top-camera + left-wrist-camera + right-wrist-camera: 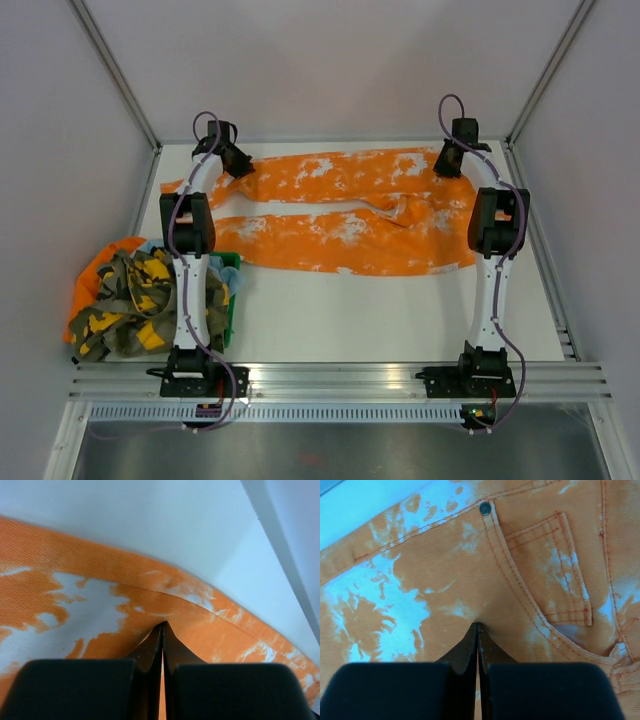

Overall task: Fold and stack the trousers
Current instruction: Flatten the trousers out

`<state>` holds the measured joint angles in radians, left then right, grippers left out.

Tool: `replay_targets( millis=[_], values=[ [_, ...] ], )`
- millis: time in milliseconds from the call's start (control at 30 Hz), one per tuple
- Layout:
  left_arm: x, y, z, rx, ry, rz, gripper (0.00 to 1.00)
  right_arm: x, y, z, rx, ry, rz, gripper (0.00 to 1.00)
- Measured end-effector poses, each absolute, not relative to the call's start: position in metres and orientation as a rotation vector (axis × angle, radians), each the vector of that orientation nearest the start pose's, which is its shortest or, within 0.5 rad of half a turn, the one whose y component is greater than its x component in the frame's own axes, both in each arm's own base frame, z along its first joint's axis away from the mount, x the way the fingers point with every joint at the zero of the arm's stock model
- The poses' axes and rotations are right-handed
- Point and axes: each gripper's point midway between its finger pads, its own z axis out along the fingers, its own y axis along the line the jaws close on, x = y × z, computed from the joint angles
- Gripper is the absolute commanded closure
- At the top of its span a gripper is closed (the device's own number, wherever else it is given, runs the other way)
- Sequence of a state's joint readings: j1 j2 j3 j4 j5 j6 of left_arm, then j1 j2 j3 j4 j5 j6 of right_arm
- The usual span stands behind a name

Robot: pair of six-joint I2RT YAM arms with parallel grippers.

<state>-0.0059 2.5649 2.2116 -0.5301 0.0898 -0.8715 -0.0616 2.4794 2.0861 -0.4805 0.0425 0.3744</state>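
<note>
Gripping the orange-and-white trousers (pixel 330 215) with both claws, I have them spread flat along the far edge of the table (pixel 330 310), legs running toward the far-left corner and the waist toward the far-right corner.

My left claw (pixel 162 625) is closed to a hairline slit on a leg near its far hem. The cloth rises in a small peak at the tips and a crease runs off from there. How much fabric sits between the pads I cannot make out, since my own fingers cover it.

My right claw (pixel 477 625) is pressed just as narrow onto the waist end, beside a stitched pocket (pixel 560 570) and below a metal rivet (pixel 485 508). Only faint puckers show at the tips, and the pinched fold itself is hidden.

From above, both claws are in plain sight where they meet the cloth.

At the near-left corner lies a pile of clothes (pixel 130 300), camouflage over something orange, spilling past the table's left edge. A green tub (pixel 230 265) peeks out behind my left arm, mostly covered.
</note>
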Motion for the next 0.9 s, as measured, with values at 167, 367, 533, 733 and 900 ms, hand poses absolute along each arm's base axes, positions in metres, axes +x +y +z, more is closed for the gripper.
replay_targets(
  millis=[167,367,533,733,900],
  values=[
    [0.649,-0.060,0.024,-0.971,2.263,-0.566,0.98,0.619,-0.034,0.021,0.553,2.372,0.077,0.97],
    [0.663,-0.065,0.027,-0.924,2.223,-0.618,0.98,0.634,-0.038,0.024,0.546,2.342,0.080,0.97],
    [0.662,-0.070,0.039,-0.771,2.243,-0.637,0.35,0.632,-0.038,0.026,0.504,2.344,0.098,0.95],
    [0.640,-0.050,0.136,-0.522,2.177,-0.461,0.03,0.611,-0.038,0.059,0.444,2.346,0.124,0.56],
    [0.617,-0.023,0.275,-0.366,1.970,-0.273,0.00,0.612,-0.034,0.143,0.356,2.221,0.171,0.11]
  ],
)
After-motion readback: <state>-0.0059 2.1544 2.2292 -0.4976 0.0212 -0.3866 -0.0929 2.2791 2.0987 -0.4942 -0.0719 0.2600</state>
